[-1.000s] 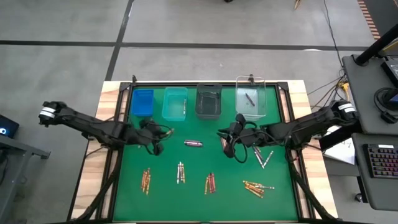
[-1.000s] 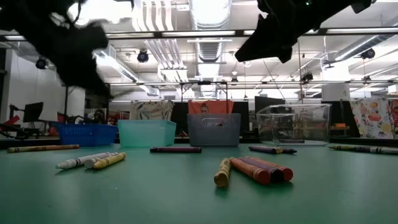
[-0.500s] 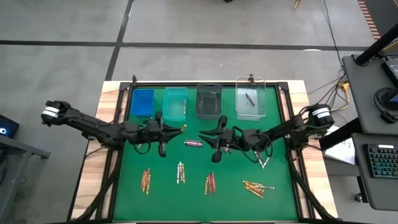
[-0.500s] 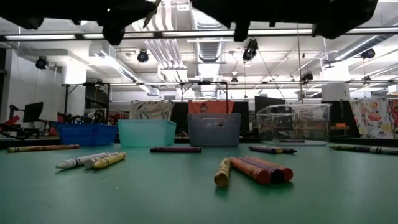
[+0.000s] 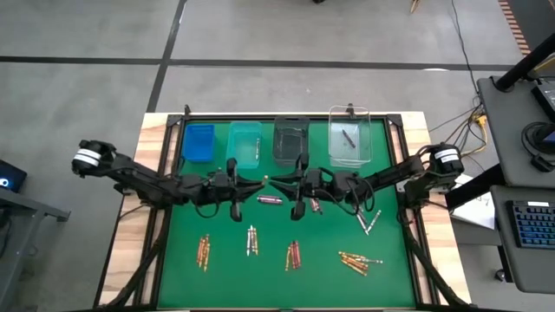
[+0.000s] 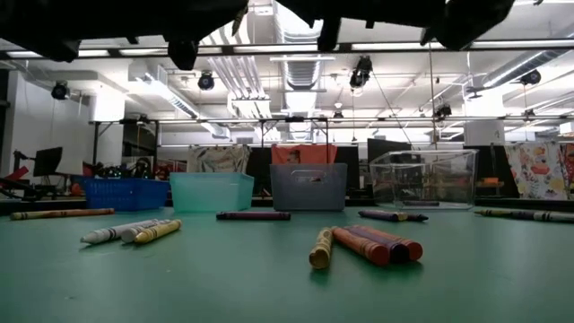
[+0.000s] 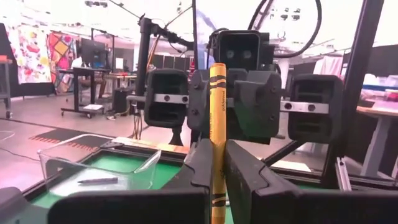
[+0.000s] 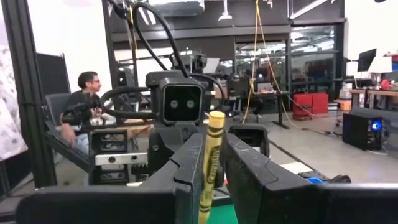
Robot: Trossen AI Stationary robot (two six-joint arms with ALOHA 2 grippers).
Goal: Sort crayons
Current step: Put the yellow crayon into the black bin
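Observation:
My left gripper [image 5: 257, 183] is shut on a gold-orange crayon [image 7: 217, 106] above the middle of the green mat. My right gripper [image 5: 278, 184] faces it a short way off and is slightly open and empty. A purple crayon [image 5: 270, 199] lies on the mat just below the two grippers. Small groups of crayons lie nearer the front [image 5: 204, 250], [image 5: 251, 240], [image 5: 293, 255], [image 5: 357, 260], and more lie at the right [image 5: 364, 218]. In the low view both arms are only dark shapes along the top. My left gripper pinches the gold-orange crayon's lower part [image 7: 217, 163] between its two fingers. The fingers lie level, coming from the table's left, across the crayon. The crayon's other end sticks out past the fingers, clear of the mat. My right gripper holds nothing between its two fingers. The fingers lie level, coming from the table's right.
Four bins stand in a row at the mat's far edge: blue [image 5: 199, 142], teal [image 5: 244, 143], dark grey [image 5: 290, 141] and clear [image 5: 349, 137], the clear one with a dark crayon in it. A person sits in the room beyond [image 8: 87, 99].
Both grippers have moved toward the table's middle, the left toward the right edge and the right toward the left edge. They now face each other closely above the purple crayon. In the low view they have moved up and show only along the top.

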